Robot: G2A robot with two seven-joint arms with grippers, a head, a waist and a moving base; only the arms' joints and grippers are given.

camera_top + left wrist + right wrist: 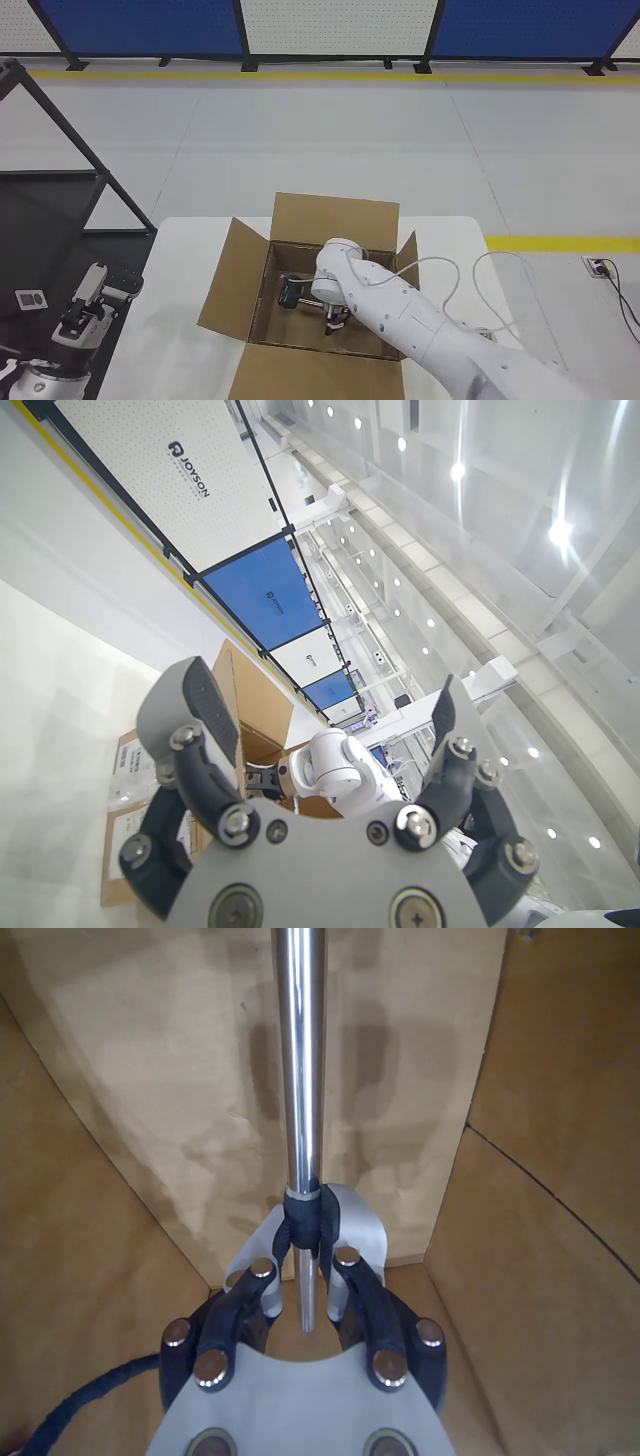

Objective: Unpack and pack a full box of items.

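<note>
The right gripper (305, 1223) squeezes a shiny metal rod (299, 1078) inside the box (550, 1178). The left gripper (325, 695) hangs spread wide beside the box. The smooth metal rod might slip out, or bump the box wall.

Box (335, 212): brown cardboard, upright on white surface (180, 330), all four flaps folded outward. Rod (300, 1078): polished metal, straight, black band partway along; inside Box, clamped at the band by right gripper (304, 1223).

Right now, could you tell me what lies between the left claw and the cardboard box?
Only a bare stretch of white table, as the top view shows.
</note>
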